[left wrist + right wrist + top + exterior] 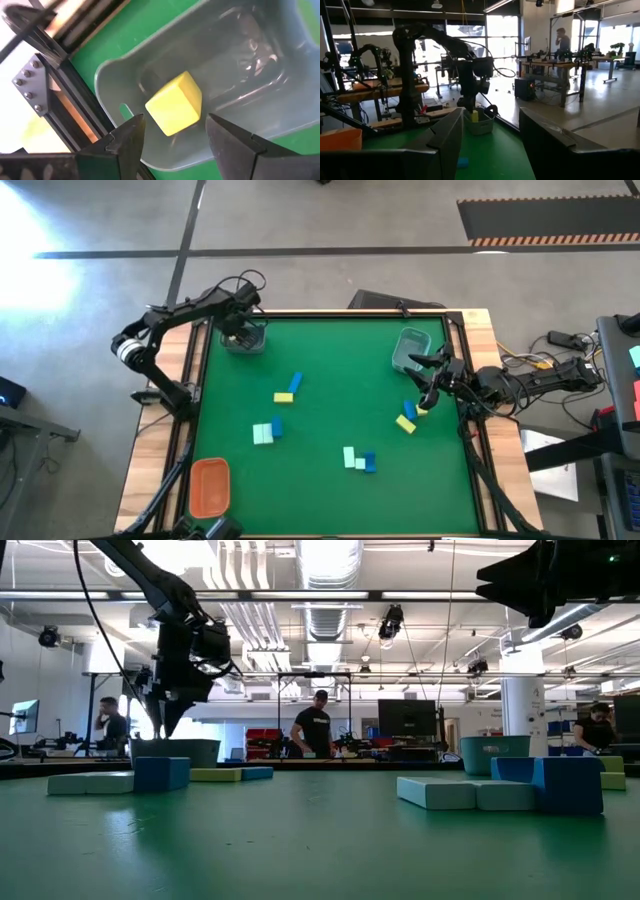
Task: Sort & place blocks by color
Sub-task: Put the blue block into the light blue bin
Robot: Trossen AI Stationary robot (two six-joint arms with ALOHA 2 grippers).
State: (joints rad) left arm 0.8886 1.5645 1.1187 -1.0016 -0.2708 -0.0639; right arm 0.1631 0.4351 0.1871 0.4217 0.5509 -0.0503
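**Yellow cube released into the far-left tray; loose blocks lie on both sides**

A yellow cube point(175, 104) rests on the floor of the grey-blue tray point(245, 340) at the tabletop's far-left corner. The left gripper point(172, 131) hangs directly above it, jaws spread and clear of the cube on both sides; nothing is pinched. A second grey-blue tray point(410, 350) stands near the far-right corner, an orange tray point(210, 485) at the near-left corner. The remaining blocks sit in loose clusters on the green tabletop point(330, 380): yellow-and-blue pair point(289, 389) centre, mint-and-blue point(267, 431) towards the left, mint-and-blue point(359, 459) near the front edge, yellow-and-blue point(407, 418) by the right edge. The right gripper point(432, 380), jaws apart and empty, hovers just beside this last group, long axes slanting across the tabletop, so that arm appears better placed for it.
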